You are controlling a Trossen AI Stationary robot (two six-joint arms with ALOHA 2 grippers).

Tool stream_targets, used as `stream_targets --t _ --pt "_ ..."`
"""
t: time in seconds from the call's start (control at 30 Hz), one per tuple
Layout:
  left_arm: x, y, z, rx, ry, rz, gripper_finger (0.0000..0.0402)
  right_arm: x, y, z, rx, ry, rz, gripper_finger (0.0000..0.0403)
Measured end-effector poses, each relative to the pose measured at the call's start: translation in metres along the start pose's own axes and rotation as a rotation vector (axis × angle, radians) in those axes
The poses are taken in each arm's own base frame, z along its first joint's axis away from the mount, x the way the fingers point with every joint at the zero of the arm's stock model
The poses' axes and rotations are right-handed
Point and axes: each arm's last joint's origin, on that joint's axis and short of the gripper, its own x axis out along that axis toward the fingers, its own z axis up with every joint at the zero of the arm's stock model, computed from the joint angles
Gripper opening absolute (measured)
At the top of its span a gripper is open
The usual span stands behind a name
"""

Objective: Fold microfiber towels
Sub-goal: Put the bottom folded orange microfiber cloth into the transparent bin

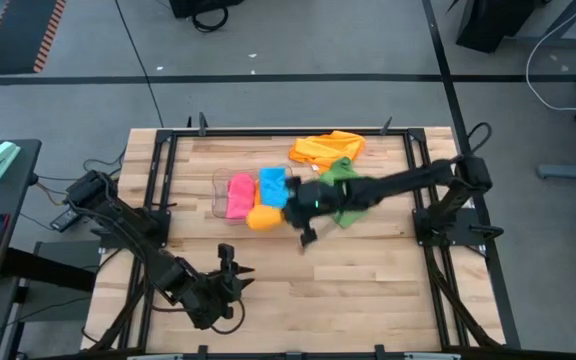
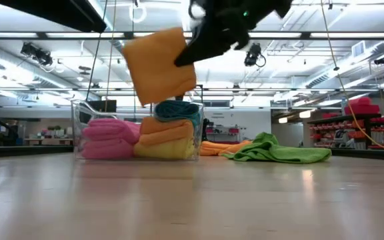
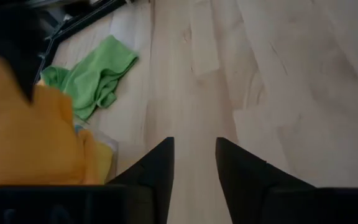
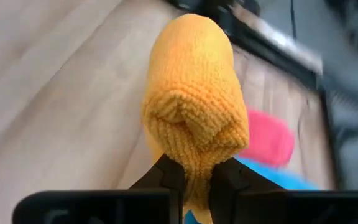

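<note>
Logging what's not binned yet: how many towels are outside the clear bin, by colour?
Orange: 2 (folded orange towel in the right gripper; crumpled orange towel)
Green: 1 (green towel)
Total: 3

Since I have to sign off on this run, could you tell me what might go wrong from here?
The right gripper pinches only an edge of the folded orange towel, so it could slip or unfold in the air. The clear bin already looks nearly full, so the towel might catch on its rim.
</note>
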Motion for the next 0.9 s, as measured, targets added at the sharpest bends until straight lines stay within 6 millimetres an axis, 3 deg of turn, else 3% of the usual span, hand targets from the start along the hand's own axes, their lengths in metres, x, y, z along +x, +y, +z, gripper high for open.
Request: stream_targets --t 0.2,0.37,0.6,0.9 --pt "0.0 0.001 -0.004 0.043 0.032 0.008 0.0108 0.006 -0.049 -0.026 0.462 -0.048 0.122 0.0046" --pt "0.0 0.002 -0.005 0.052 0.041 0.01 0.0098 0.015 -0.075 -0.049 0.752 -0.053 0.237 0.0046" --pt "0.0 0.002 -0.006 0.048 0.048 0.012 0.009 0.022 -0.093 -0.073 0.946 0.025 0.195 0.0047" --pt "0.0 0.003 -0.01 0.052 0.076 0.02 0.0088 0.015 -0.099 -0.087 1.021 0.135 0.131 0.0049"
